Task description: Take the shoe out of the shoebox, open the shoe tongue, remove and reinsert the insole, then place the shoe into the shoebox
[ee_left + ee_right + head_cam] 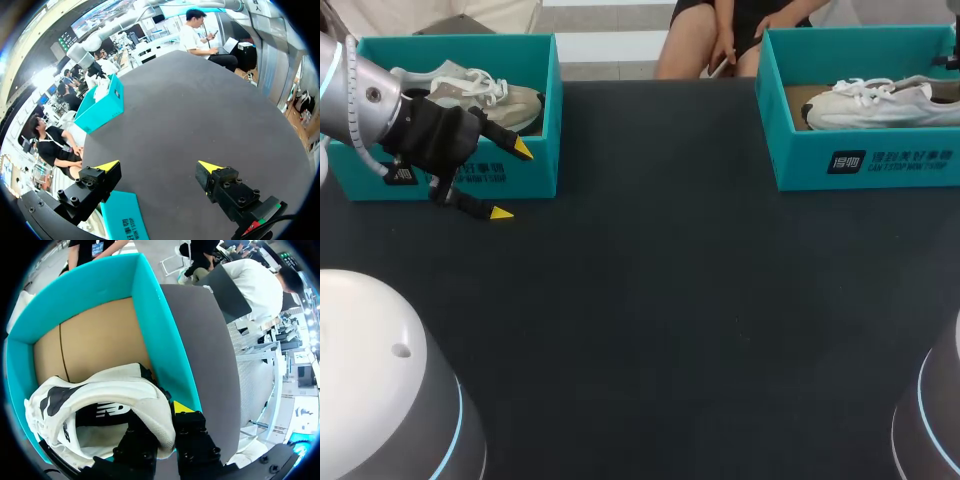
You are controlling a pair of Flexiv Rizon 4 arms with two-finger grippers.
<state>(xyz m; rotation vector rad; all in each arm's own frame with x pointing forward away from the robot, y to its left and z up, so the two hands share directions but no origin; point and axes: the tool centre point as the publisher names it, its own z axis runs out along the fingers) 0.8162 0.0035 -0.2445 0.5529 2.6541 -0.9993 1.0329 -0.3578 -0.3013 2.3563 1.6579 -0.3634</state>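
Dark tabletop (670, 300) with two teal shoeboxes at its far edge; the right shoebox (860, 165) holds the white sneaker (100, 395); the left shoebox (535, 170) holds a second sneaker (480, 90); my right gripper (160, 420) is above the right shoebox, jaws pinched on the white sneaker's heel; my left gripper (512, 181) hovers just before the left shoebox, jaws spread wide.

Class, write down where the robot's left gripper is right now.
In the head view, the left gripper hangs open at the far left of the table, just in front of the left shoebox, which holds a shoe.
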